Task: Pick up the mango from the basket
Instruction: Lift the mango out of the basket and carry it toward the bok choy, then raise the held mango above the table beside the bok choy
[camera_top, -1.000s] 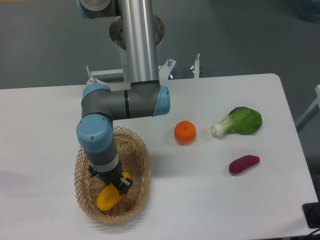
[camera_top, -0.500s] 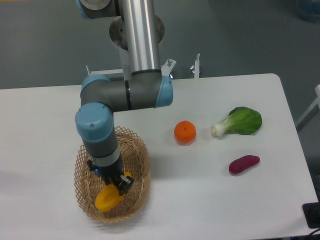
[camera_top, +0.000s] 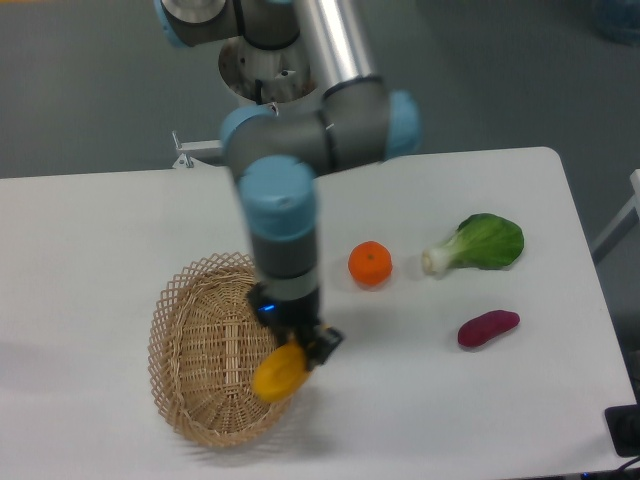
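one basket (camera_top: 205, 360), one mango (camera_top: 279, 372), one orange (camera_top: 370, 264), one leafy green (camera_top: 478, 244), one purple sweet potato (camera_top: 488, 328), one robot arm (camera_top: 290, 170).

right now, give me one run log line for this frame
phase: lift-out | gripper: shut on mango | mango: over right rim of basket | basket: empty

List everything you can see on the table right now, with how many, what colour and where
mango: one, yellow-orange, held in the pincer over the basket's right rim
basket: one, tan wicker, front left of the table
orange: one, orange, middle of the table
leafy green vegetable: one, green with a white stem, right of the orange
sweet potato: one, purple, front right
table: one, white
arm: one, silver and grey with blue caps, reaching down from the back
pincer: one, black, shut on the mango
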